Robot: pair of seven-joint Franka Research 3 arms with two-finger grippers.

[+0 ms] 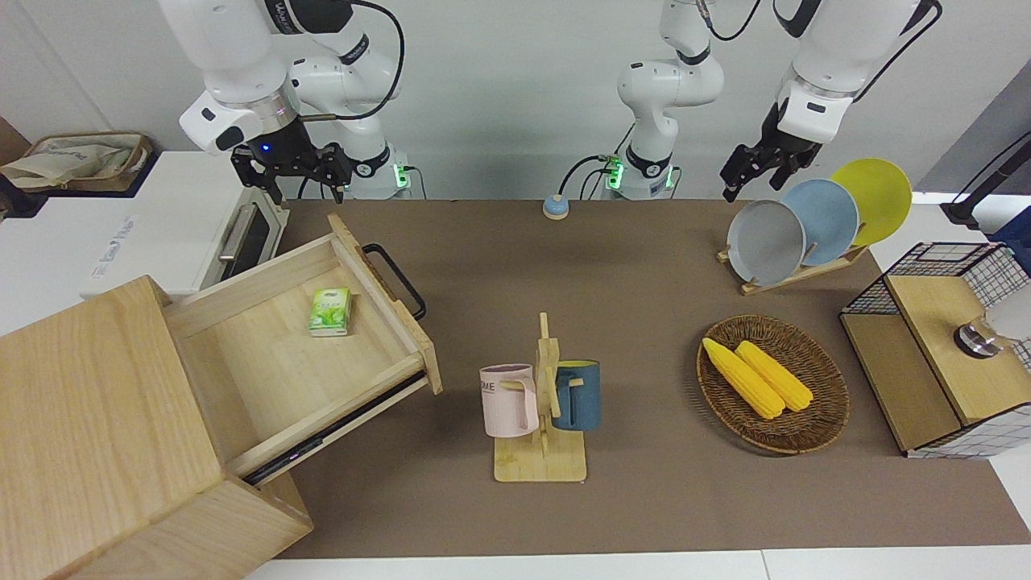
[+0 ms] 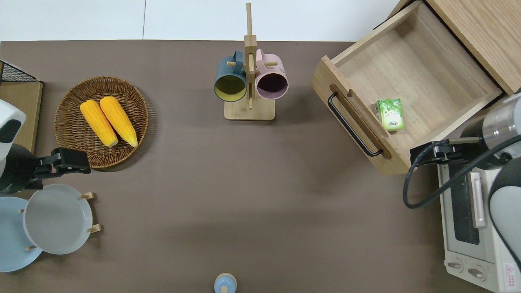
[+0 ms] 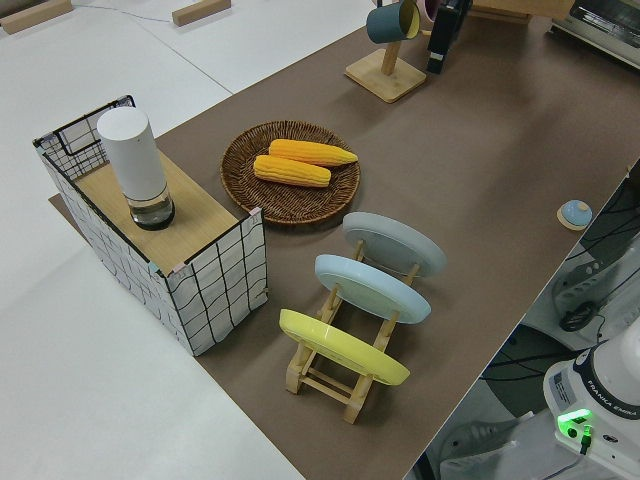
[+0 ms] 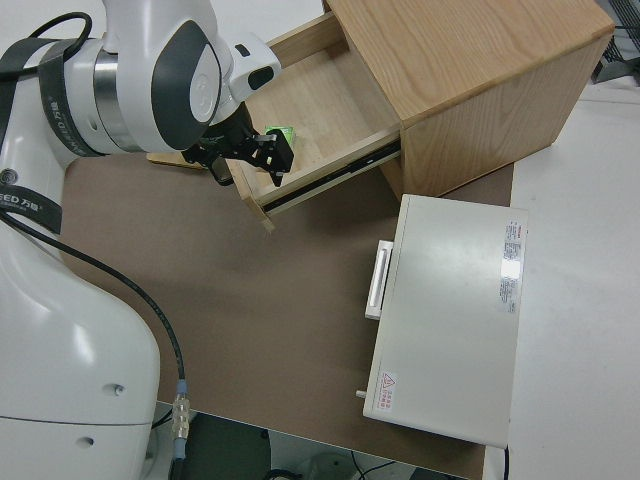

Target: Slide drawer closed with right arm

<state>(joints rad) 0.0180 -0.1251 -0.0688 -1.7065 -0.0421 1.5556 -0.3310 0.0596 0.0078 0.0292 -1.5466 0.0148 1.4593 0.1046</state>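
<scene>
The drawer [image 1: 266, 346] stands pulled far out of the pale-wood cabinet [image 1: 89, 419] at the right arm's end of the table. Its black bar handle [image 1: 399, 278] faces the middle of the table. A small green pack [image 1: 331, 312] lies in it near the front panel. The drawer [image 2: 423, 69], handle [image 2: 350, 124] and pack [image 2: 390, 114] also show from overhead. My right gripper [image 1: 298, 181] is open and empty. It hangs over the drawer's corner nearest the robots [image 2: 423, 154], beside the toaster oven, clear of the handle. It also shows in the right side view [image 4: 252, 170]. My left arm [image 1: 753, 173] is parked.
A white toaster oven [image 2: 468, 219] stands next to the drawer, nearer to the robots. A mug stand [image 1: 541, 403] with two mugs stands mid-table. A basket of corn [image 1: 773, 383], a plate rack [image 1: 805, 221] and a wire shelf box [image 1: 934, 346] stand toward the left arm's end.
</scene>
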